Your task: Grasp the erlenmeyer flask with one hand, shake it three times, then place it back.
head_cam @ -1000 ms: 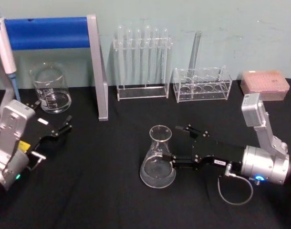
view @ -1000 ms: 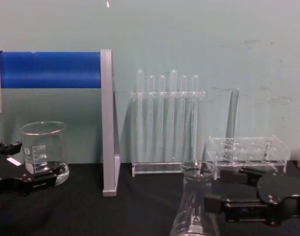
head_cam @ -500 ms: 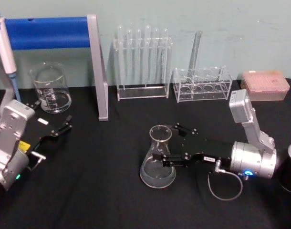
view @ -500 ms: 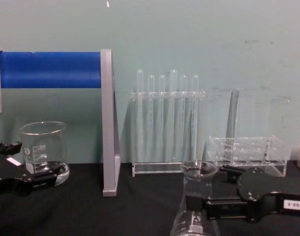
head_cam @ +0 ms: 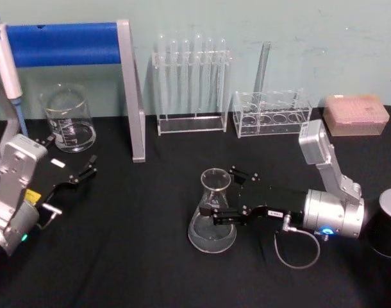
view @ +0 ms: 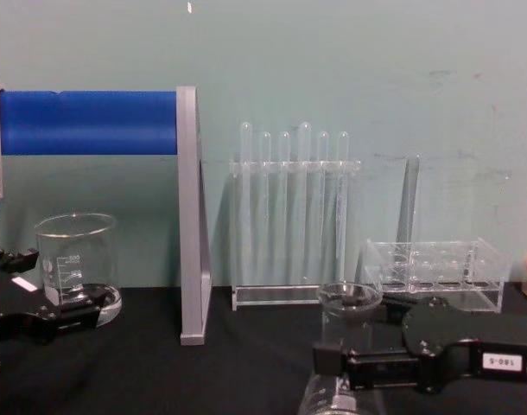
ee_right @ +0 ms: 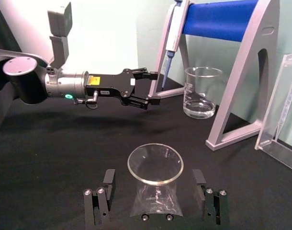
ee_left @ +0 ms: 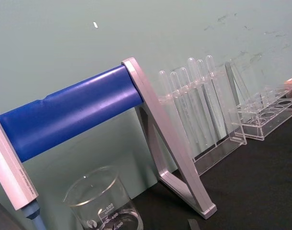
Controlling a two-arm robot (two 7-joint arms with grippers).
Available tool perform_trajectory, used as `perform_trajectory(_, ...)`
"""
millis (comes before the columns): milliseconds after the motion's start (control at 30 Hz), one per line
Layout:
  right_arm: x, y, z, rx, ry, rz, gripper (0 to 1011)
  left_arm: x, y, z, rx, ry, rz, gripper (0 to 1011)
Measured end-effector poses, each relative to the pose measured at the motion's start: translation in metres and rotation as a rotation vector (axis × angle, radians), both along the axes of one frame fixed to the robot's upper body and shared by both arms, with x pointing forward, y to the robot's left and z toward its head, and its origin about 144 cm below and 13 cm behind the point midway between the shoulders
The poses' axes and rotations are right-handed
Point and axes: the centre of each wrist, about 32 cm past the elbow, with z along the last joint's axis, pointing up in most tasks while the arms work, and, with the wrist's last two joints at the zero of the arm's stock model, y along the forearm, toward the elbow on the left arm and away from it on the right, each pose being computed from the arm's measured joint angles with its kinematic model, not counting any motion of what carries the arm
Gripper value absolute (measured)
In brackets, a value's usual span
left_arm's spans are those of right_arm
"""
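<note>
We see a black table [head_cam: 144, 263] reaching back to a pale green wall. At the back left of it stands the biggest piece, a blue roller [head_cam: 61, 43] held up by a grey frame [head_cam: 133, 96]. To the right of the frame a tall rack of test tubes [head_cam: 190, 90] stands against the wall, then a low clear rack [head_cam: 272, 115] with one long tube upright in it, then a pink box [head_cam: 352, 114] at the far right.

The right gripper [head_cam: 224, 194] reaches in from the right, level with the table. Its fingers [ee_right: 107, 178] are spread apart, one on each side of the flask's neck, and from the right wrist view we make out a gap on both sides, so they are not pressing the glass. The left gripper [head_cam: 88, 167] sits at the left edge near the beaker [head_cam: 68, 122], its fingers also apart with nothing between them.

The flask [head_cam: 213, 212] stands upright on the table in front of the tall rack, near the middle, mouth up
</note>
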Motion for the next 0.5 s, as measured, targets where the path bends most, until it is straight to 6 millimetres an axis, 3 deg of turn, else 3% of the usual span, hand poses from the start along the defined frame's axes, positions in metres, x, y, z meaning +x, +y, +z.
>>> perform_trajectory(500,0.0,0.0005,0.0003,-0.007,0.001,-0.007,1004,0.0,0.0,0.0,0.0,0.0,0.0,1001)
